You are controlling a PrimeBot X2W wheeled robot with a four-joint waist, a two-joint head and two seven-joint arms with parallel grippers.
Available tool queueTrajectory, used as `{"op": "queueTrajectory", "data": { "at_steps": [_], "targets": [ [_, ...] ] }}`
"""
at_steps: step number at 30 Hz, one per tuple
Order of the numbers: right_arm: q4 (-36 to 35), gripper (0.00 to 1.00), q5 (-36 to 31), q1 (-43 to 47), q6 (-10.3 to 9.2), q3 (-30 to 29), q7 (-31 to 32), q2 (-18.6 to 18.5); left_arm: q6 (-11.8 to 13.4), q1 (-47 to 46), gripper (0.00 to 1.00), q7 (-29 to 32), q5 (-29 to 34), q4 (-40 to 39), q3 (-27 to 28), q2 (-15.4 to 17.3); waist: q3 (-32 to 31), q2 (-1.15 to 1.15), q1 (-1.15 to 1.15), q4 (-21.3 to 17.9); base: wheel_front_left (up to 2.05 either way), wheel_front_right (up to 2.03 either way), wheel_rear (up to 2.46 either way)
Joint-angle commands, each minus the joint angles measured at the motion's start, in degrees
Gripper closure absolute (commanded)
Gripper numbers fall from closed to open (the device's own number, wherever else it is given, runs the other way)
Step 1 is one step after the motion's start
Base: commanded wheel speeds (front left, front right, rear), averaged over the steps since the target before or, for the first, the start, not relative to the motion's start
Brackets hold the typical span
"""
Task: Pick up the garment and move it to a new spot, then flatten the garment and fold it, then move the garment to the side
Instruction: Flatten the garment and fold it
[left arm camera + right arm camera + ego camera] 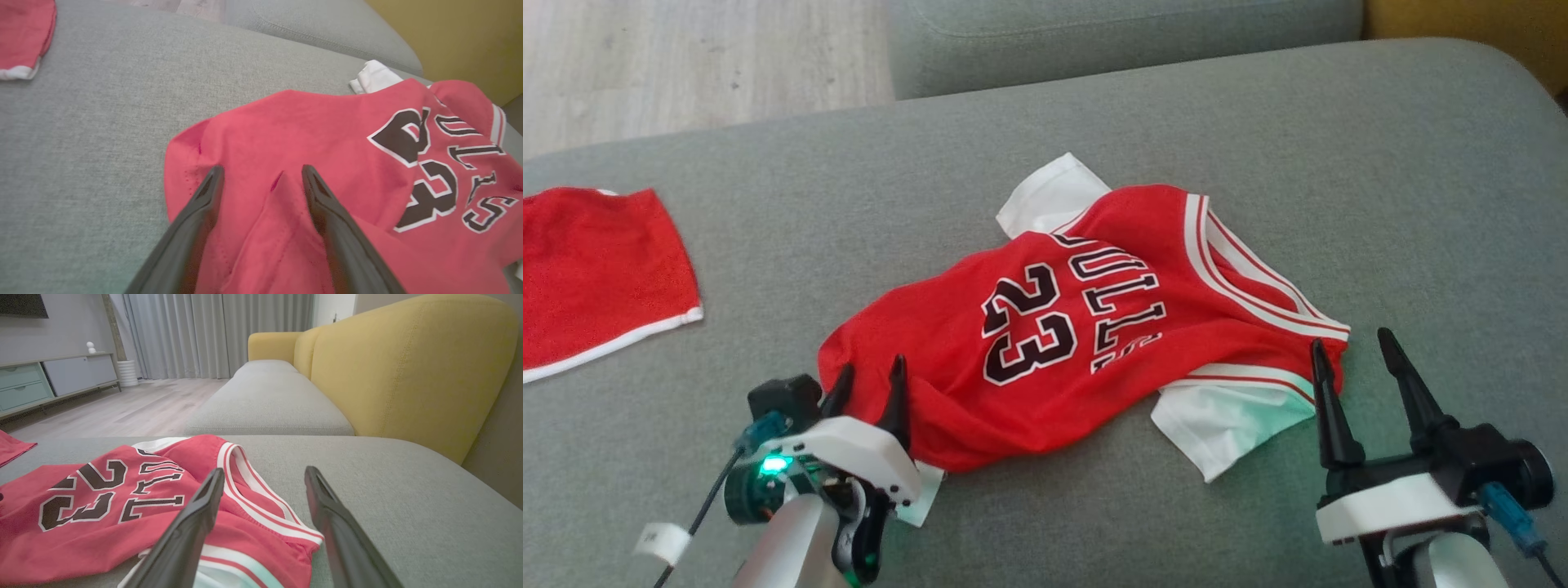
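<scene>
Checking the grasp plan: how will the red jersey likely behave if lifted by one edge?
Probably floppy: the red jersey lies rumpled, with a raised crease between the left gripper's open fingers. Likely light and thin, as it drapes close over the grey cushion. Lifted so, it would probably sag and bunch.

Red Bulls number 23 jersey [1045, 343] sprawls rumpled across the middle of the grey cushion [768, 188], one white sleeve [1049, 196] poking toward the far edge, a second sleeve [1225, 429] toward the near edge. Left end effector [872, 365] is at the hem end, fingers spread, tips against the red cloth. Right end effector [1347, 337], fingers parted too, hovers just beside the striped shoulder trim. Red shorts [596, 269] lie at the cushion's left edge.
</scene>
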Motion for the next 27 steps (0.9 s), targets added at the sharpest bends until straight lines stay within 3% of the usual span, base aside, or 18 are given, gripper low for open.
{"op": "queueTrajectory", "data": {
  "at_steps": [1,3,10,17,27],
  "targets": [
    [-2.1,0.0,-0.2,-2.0,-0.04,1.1,-0.6,-1.1,-0.4,-2.0,0.0,-1.1,-0.3,-1.3,1.3,0.7,-0.3,0.0,0.0,0.4,0.0,0.0,0.0],
    [-2.4,0.0,-0.3,-1.9,-0.04,0.9,-0.6,-1.1,-1.5,-1.5,0.0,-3.3,0.1,-1.8,0.8,1.1,-0.7,0.0,0.0,0.8,0.0,0.0,0.0],
    [-3.4,0.0,-0.3,-1.3,-0.04,0.5,-0.6,-1.2,-1.3,6.3,0.0,-8.2,0.4,-9.3,1.3,3.6,-1.6,0.0,0.0,1.6,0.0,0.0,0.0],
    [-3.9,0.0,-0.3,-0.1,-0.04,0.6,-0.6,-1.2,0.3,15.5,0.0,-6.1,2.0,-18.1,-0.4,6.3,-2.1,0.0,0.0,2.7,0.0,0.0,0.0],
    [-3.6,0.0,-0.1,-1.0,-0.04,1.9,-0.6,-1.2,-0.4,13.0,0.0,-3.6,5.3,-18.4,-4.2,7.6,-1.5,0.0,0.0,1.9,0.0,0.0,0.0]
  ]
}}
